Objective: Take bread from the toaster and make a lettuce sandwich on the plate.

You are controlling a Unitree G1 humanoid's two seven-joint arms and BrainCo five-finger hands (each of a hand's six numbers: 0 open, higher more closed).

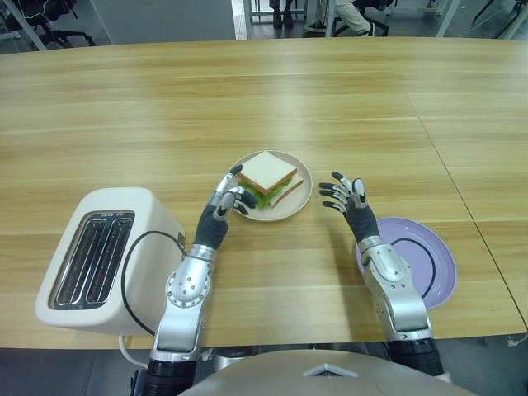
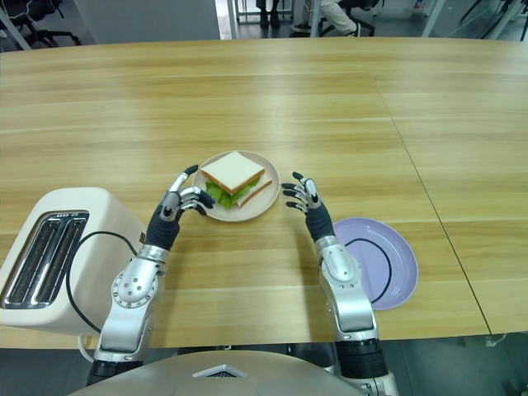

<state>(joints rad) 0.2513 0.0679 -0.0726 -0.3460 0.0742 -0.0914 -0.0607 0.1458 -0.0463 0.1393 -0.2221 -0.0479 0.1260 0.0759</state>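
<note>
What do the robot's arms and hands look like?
The left arm and right arm are shiny silver shells with round joint housings, turning dark grey towards the hands. The left hand and right hand are slim, with pale grey segmented fingers tipped in black.

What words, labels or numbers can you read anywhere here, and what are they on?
None can be read. The toaster, the beige plate with the sandwich, the purple plate and the table show no print, label or number.
</note>
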